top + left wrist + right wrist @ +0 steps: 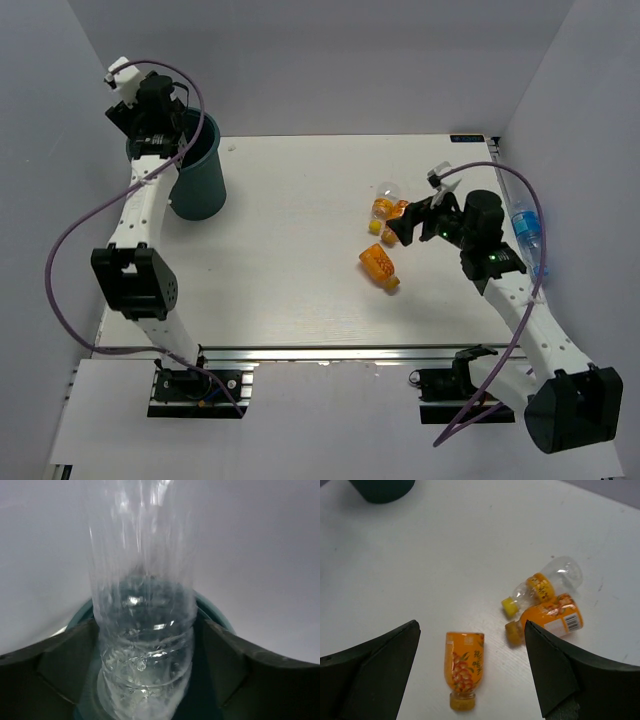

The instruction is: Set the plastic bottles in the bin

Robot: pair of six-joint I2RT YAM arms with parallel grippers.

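Where the left gripper (147,655) hangs over the bin (203,185), it releases the clear bottle (142,605).

orange bottles (465,667) (551,618) (542,584): 3; slim clear bottle (145,630): 1; blue-label bottle (526,228): 1; teal bin (205,188): 1; arms (140,215) (520,300): 2

— What is seen behind the left claw (145,650)?
— White tubular links of the left arm (140,215) are joined by a boxy black housing (135,283). A purple cable (49,272) is run alongside them, and a small white block (122,75) is mounted just above the claw.
— And behind the right claw (471,627)?
— The right arm (530,320) is built of the same white links, ended far back by a rounded black housing (572,410). A second purple cable (497,166) is fitted, and a green light (490,262) is lit close behind the wrist. Dark, wedge-shaped fingers (370,675) are carried by both claws.
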